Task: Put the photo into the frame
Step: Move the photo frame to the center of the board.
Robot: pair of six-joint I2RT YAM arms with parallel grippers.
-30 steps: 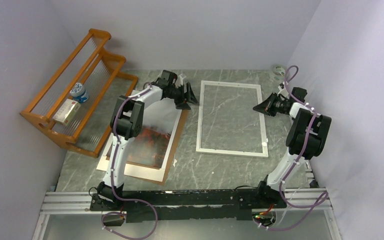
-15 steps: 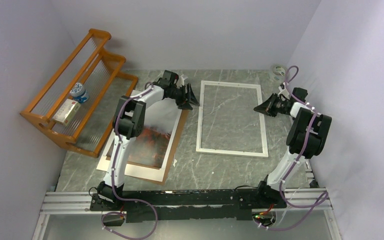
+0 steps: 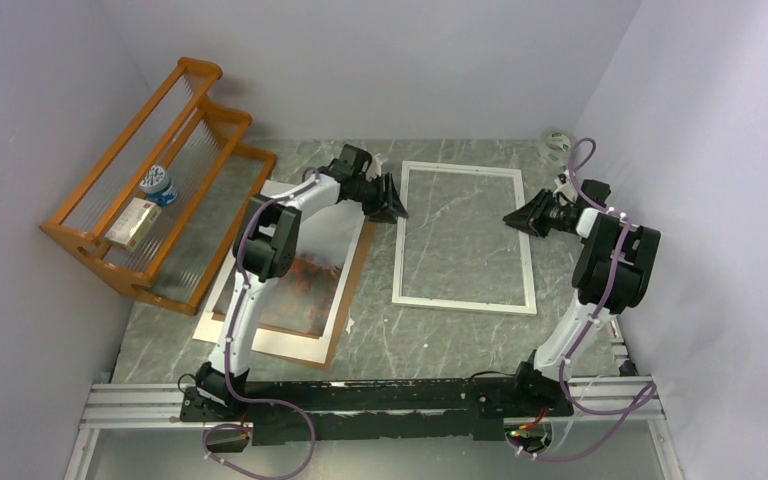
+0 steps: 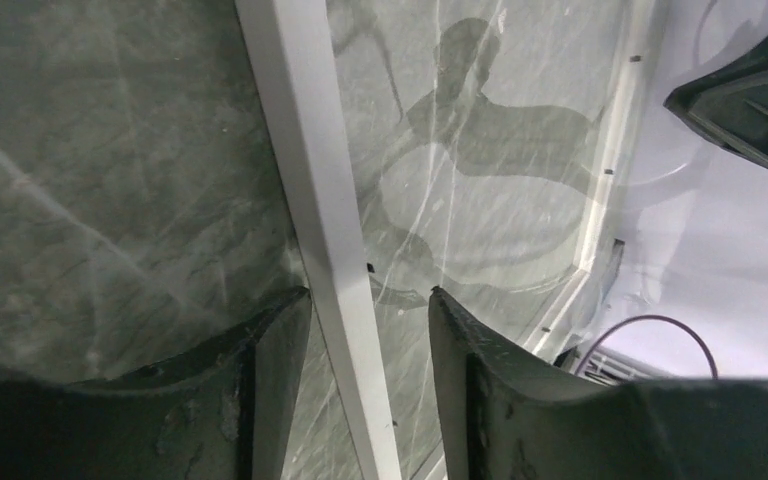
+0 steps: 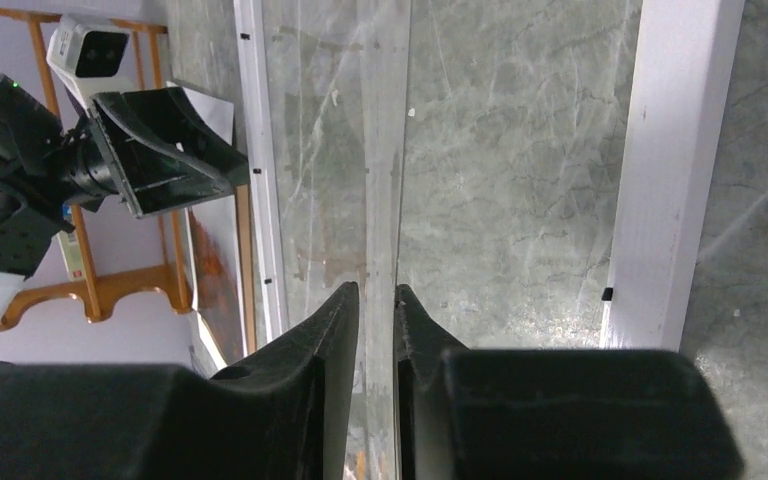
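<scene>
- The frame (image 3: pixel 465 303) lies flat on the table (image 3: pixel 440 345), right of centre, and the marbled top shows through its clear pane.
- The photo (image 3: pixel 310 282) lies on a brown backing board (image 3: pixel 353 290) just left of the frame, with the left arm reaching over part of it.
- Left gripper (image 4: pixel 365 330): jaws apart, straddling the frame's left white rail, with a gap only on the right side.
- Right gripper (image 5: pixel 377 320): jaws a narrow slit apart over the pane, inside the right rail. Whether they touch the glass I cannot tell.
- An orange wooden rack (image 3: pixel 200 72) stands at far left, holding a small box (image 3: pixel 132 222) and a blue-and-white tub (image 3: pixel 161 186). Their print is too small to read.
- A tape roll (image 3: pixel 558 140) sits in the far right corner.
</scene>
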